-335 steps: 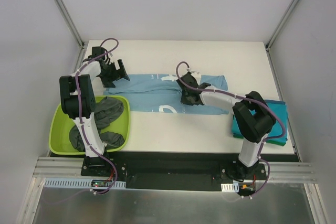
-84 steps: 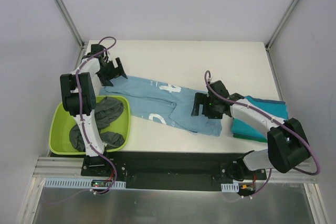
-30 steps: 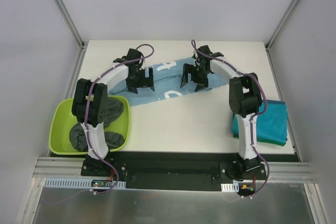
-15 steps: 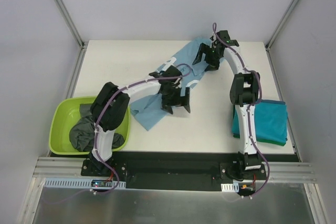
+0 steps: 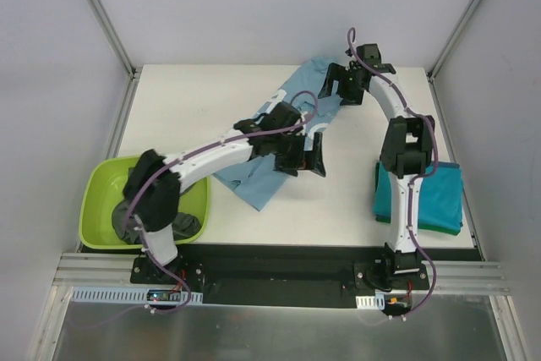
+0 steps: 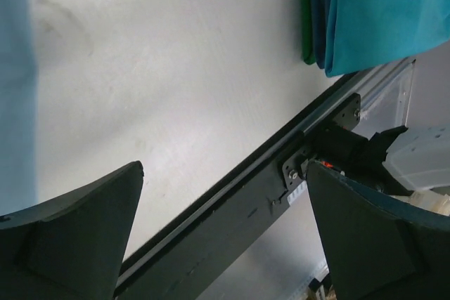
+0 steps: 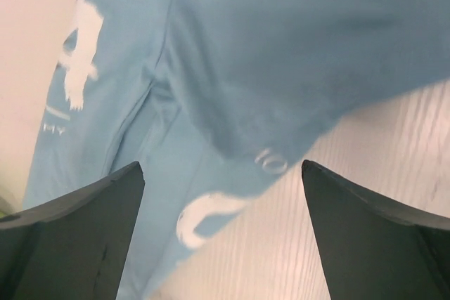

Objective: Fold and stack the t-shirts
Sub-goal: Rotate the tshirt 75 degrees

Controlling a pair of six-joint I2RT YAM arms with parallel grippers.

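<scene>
Top external view: the light blue t-shirt (image 5: 269, 177) lies rumpled and slantwise on the tabletop (image 5: 194, 99), running from under the right pincer (image 5: 336, 90) down past the left pincer (image 5: 306, 162). Both pincers are released, fingers spread wide, with no cloth between them. The folded teal t-shirt (image 5: 441, 196) sits well to the right of the left pincer. The dark grey t-shirts (image 5: 182, 224) wait in the lime tub (image 5: 100, 200), behind that arm.

The left wrist view shows the left pincer (image 6: 223, 173) over bare tabletop (image 6: 176, 68). The blue cloth is only a strip at its left side and the teal t-shirt (image 6: 380, 12) is ahead to its right, so closing here would likely catch nothing. The left arm also passes above the shirt without touching it. The two pincers are close enough that a careless reach might bring them together.

Below the right pincer (image 7: 221, 166), the light blue t-shirt (image 7: 281, 47) carries white print. A small "10" can be read, and some tiny letters at the left are too blurred to read.
</scene>
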